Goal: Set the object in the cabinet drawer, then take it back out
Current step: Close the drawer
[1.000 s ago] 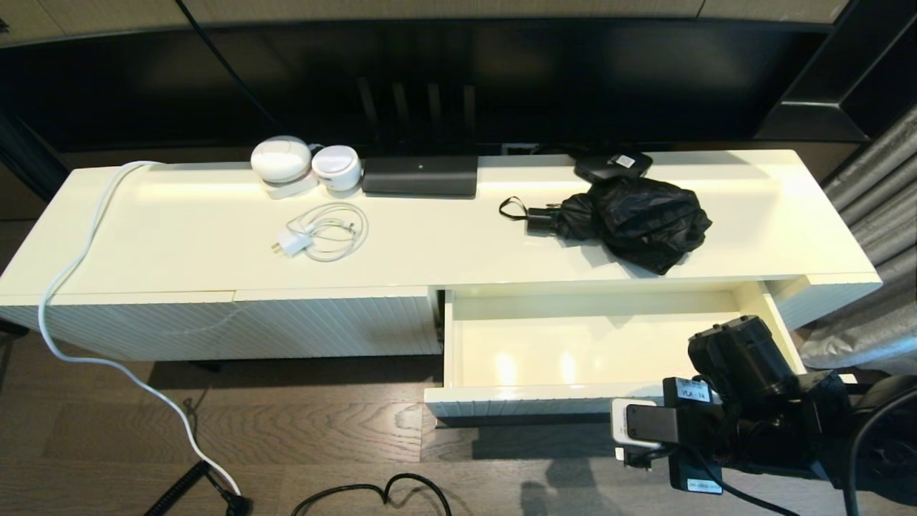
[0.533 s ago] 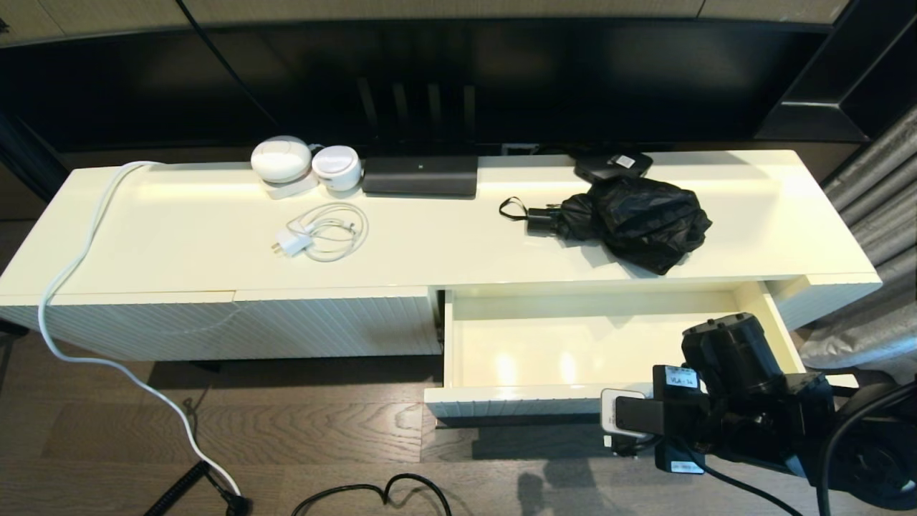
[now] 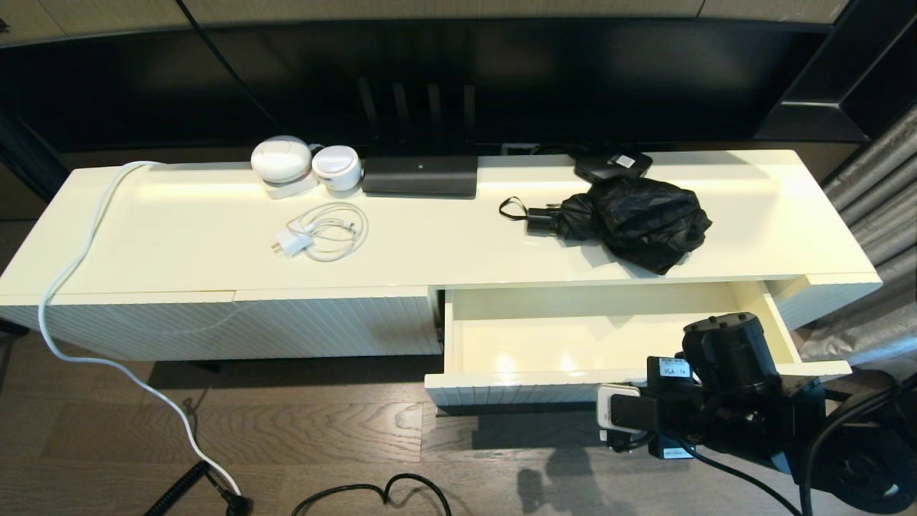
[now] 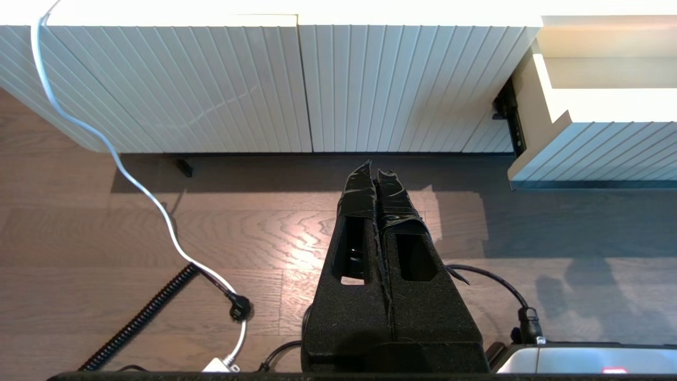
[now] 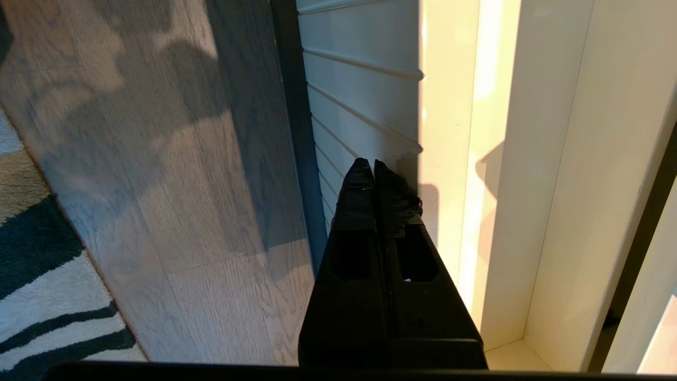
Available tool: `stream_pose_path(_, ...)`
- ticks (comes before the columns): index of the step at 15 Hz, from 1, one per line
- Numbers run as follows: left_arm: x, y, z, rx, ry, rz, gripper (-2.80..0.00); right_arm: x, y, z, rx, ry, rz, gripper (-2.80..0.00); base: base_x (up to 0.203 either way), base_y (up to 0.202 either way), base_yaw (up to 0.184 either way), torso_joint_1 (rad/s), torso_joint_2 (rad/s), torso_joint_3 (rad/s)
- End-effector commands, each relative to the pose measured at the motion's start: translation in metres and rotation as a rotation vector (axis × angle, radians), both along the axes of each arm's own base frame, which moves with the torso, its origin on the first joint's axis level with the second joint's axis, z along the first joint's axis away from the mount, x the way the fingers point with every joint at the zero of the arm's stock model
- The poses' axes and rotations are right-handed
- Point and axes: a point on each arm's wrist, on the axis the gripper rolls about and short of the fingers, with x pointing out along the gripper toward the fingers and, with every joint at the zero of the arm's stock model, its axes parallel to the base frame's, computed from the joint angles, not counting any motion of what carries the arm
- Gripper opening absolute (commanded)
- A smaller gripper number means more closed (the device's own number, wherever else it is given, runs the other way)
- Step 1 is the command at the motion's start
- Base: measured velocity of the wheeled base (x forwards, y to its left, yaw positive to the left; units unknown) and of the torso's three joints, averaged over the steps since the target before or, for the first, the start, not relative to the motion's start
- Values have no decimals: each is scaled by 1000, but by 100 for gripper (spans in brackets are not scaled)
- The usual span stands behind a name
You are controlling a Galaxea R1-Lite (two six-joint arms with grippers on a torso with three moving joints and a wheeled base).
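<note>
Drawer stands open, umbrella not inside.

Your right gripper [image 5: 374, 165] has its fingers pressed together on nothing, tips against the ribbed front of the drawer [image 3: 530, 393] near its middle; whether it presses on it you cannot tell. The umbrella [image 3: 630, 221] lies on the cabinet top [image 3: 430, 244], just behind the open drawer. You likely need to push the drawer shut with the fingers closed. Your left gripper [image 4: 376, 172], fingers together, hangs over the floor.
</note>
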Motion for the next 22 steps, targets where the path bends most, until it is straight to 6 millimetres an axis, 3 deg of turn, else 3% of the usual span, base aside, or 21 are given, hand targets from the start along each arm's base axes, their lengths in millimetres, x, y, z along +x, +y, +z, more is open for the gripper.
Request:
stream_pose_path(1, 0, 0, 0, -1, 1, 0, -280, 4, 0, 0, -3, -6, -1, -280, 0, 0, 0, 0, 0, 0)
stream_pose_path(16, 0, 0, 0, -1, 1, 0, -280, 62, 0, 19, 26, -138, -59, -280, 0, 0, 0, 0, 0, 0)
stream_pose_path(22, 0, 0, 0, -1, 0, 0, -280, 77, 0, 24, 39, -171, -72, -280, 0, 0, 0, 0, 0, 0)
